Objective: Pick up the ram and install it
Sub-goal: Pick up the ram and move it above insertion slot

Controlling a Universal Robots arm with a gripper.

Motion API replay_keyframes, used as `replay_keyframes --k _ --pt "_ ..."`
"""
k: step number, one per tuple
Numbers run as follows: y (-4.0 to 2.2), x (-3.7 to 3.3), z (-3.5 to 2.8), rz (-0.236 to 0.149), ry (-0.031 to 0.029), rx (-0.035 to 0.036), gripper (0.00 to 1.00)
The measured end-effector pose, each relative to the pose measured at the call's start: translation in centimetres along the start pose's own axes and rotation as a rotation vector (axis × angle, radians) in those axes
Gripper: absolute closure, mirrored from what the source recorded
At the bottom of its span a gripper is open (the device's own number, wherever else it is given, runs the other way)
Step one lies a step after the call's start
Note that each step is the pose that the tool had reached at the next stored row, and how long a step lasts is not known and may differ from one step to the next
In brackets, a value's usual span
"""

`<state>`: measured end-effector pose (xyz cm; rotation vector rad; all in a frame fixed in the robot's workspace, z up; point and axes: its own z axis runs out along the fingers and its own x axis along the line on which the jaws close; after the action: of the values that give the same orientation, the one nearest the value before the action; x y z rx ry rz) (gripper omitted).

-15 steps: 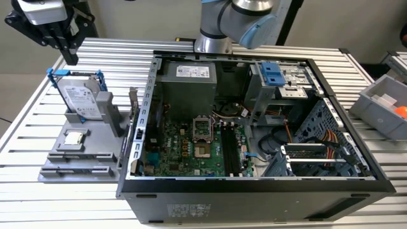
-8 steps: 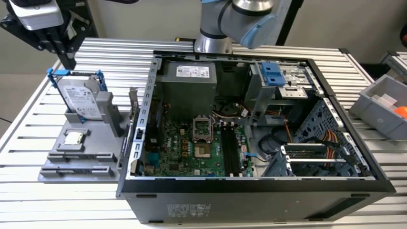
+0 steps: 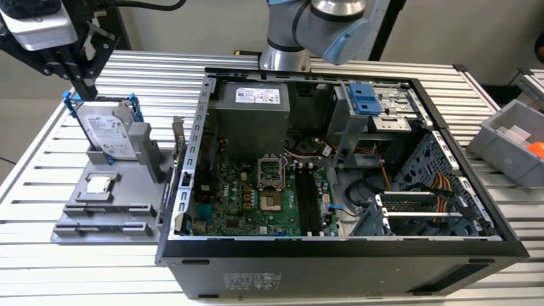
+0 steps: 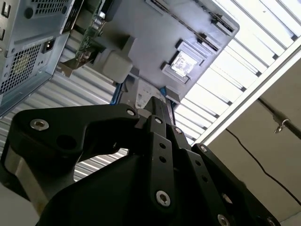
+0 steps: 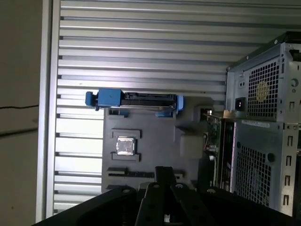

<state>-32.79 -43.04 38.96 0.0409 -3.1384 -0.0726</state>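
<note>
Reaching for the stick looks like the step in hand. In the exterior view the black two-fingered hand hangs high near the ribbed aluminium tabletop's far corner on the exterior view's left, above the silver hard drive in its blue-edged bracket. That drive stands in a grey plastic parts holder just beside the open black computer case. The ram, a thin dark stick, seems to sit on edge in the long slot at the holder's end nearest the tabletop's camera-side edge, though I cannot be sure.

In the second wrist view the hand looks closed on nothing, its fingers meeting.

In the first wrist view the hand lines up near the ram. Doing this well calls for opening wide before descending and squaring the fingers across the stick's thin faces. The grip should be mid-length and stay clear of the small square silver processor chip.
</note>
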Motion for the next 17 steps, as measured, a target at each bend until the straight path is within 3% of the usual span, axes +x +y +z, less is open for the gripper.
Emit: replay_keyframes --k 17 --pt "-3.13 0.51 -0.08 0.002 -0.0001 0.0000 1.00"
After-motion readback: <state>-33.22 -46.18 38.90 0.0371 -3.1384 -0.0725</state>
